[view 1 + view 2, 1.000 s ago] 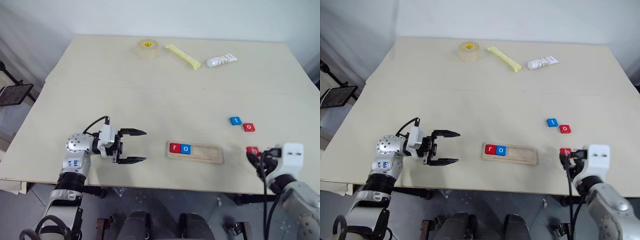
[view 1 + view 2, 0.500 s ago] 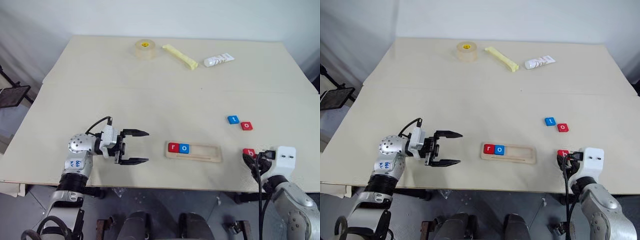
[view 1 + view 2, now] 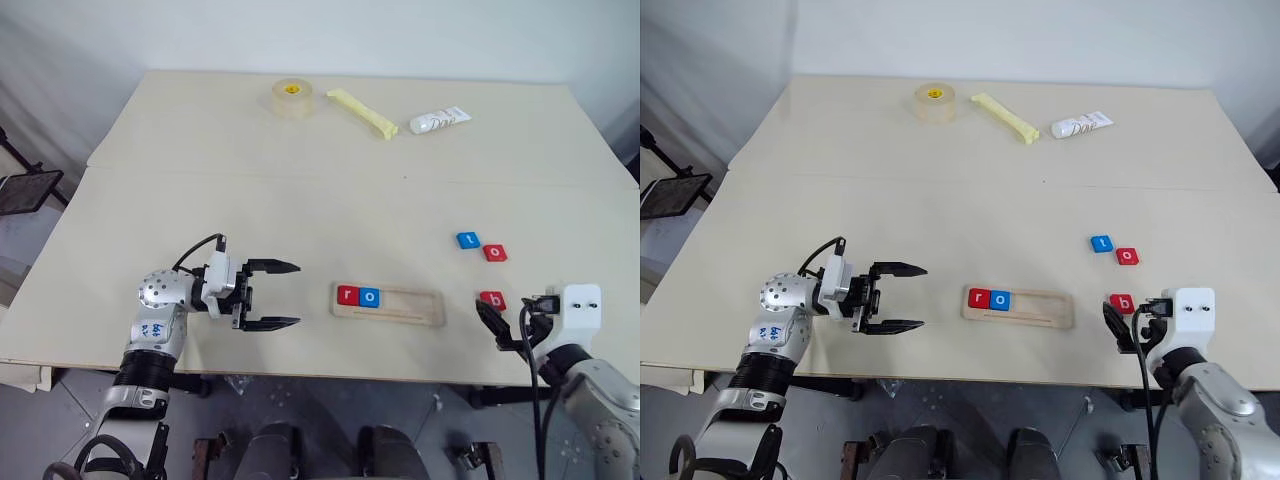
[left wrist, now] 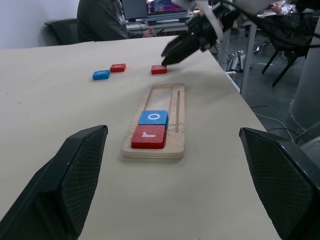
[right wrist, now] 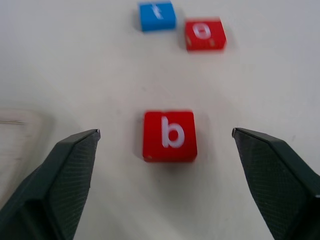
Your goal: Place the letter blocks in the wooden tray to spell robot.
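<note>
The wooden tray [image 3: 415,306] lies near the table's front edge, with a red r block [image 3: 347,295] and a blue o block [image 3: 369,296] side by side at its left end. A red b block [image 3: 492,299] lies flat on the table just right of the tray. My right gripper [image 5: 166,132] is open, its fingers standing apart on either side of the b block and just short of it, not touching it. Farther back lie a blue t block [image 3: 468,240] and a red o block [image 3: 495,253]. My left gripper [image 3: 297,294] hovers open left of the tray, pointing at it.
At the table's far side sit a tape roll [image 3: 291,99], a yellow stick [image 3: 366,113] and a white tube [image 3: 441,120]. The table's front edge runs just below the tray. A seated person [image 4: 100,20] shows beyond the table in the left wrist view.
My right gripper has opened and let go of the red b block, which now lies free on the table beside the tray. The left arm has not moved.
</note>
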Robot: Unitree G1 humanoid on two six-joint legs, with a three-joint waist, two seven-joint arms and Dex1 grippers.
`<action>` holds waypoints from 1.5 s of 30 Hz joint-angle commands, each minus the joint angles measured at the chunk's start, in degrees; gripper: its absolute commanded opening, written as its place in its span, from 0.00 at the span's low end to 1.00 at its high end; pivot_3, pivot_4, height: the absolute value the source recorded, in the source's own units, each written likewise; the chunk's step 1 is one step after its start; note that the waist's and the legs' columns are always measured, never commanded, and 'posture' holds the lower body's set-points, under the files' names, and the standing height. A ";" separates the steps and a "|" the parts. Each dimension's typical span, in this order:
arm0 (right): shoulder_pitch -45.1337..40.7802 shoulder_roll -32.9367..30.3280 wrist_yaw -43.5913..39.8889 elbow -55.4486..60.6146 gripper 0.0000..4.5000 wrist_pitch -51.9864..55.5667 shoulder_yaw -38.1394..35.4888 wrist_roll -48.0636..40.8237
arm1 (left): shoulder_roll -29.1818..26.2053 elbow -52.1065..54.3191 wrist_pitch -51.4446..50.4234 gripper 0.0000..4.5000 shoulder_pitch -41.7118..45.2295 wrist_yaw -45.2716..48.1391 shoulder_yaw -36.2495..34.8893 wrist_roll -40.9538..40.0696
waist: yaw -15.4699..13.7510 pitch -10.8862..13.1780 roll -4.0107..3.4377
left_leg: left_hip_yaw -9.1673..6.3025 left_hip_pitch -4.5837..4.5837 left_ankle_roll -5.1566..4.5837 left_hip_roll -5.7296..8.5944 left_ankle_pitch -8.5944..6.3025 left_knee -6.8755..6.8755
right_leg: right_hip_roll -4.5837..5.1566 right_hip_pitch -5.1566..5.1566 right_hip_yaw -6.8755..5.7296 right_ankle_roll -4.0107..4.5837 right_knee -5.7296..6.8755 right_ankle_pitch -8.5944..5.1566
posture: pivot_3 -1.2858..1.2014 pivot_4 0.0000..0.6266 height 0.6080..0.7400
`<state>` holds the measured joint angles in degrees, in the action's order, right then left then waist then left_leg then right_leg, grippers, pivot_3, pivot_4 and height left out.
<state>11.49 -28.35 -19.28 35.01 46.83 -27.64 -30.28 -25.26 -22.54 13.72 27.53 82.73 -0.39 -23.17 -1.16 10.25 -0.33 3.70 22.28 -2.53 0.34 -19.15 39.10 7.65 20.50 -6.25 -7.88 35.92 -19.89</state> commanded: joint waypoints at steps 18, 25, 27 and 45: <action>-24.96 -37.72 -51.85 -43.50 0.99 -38.51 21.74 16.49 | 0.67 3.53 0.46 1.00 -1.94 -1.38 0.52 -0.76 | 0.02 0.03 0.11 | 0.08 -0.01 -0.06 0.02 -0.01 0.09 | 0.07 -0.12 -0.11 -0.01 -0.19 0.01 | 0.52 0.24 1.00; -36.40 -35.59 -59.31 -56.94 0.99 -47.13 30.55 22.75 | -0.12 7.53 -0.09 1.00 -5.27 -3.82 -0.16 -1.09 | 0.03 0.03 0.11 | -0.03 0.05 -0.06 -0.02 -0.01 0.09 | 0.11 -0.11 -0.31 -0.01 -0.17 0.01 | 0.52 0.24 1.00; -37.33 -34.98 -60.43 -59.41 0.99 -48.77 32.10 24.12 | -0.29 8.74 -0.35 1.00 -6.18 -4.69 -0.30 -1.12 | 0.00 0.03 0.11 | -0.02 0.05 -0.06 -0.01 -0.01 0.10 | 0.13 -0.11 -0.35 -0.01 -0.17 0.01 | 0.52 0.24 1.00; -38.13 -32.14 -59.21 -61.67 0.99 -46.85 32.62 25.38 | 0.02 10.14 -0.49 1.00 -6.83 -5.91 0.32 -1.08 | 0.01 0.02 0.11 | -0.05 0.04 -0.05 -0.03 0.00 0.17 | 0.14 -0.16 -0.43 -0.01 -0.15 0.01 | 0.52 0.24 1.00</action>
<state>-27.04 -60.84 -79.54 -27.52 -1.19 5.87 -5.32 -25.22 -14.12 12.93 20.85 76.81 -0.01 -23.21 -1.15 10.27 -0.22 3.65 22.32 -2.58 0.31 -19.15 39.27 7.78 20.33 -6.67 -7.89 35.78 -19.88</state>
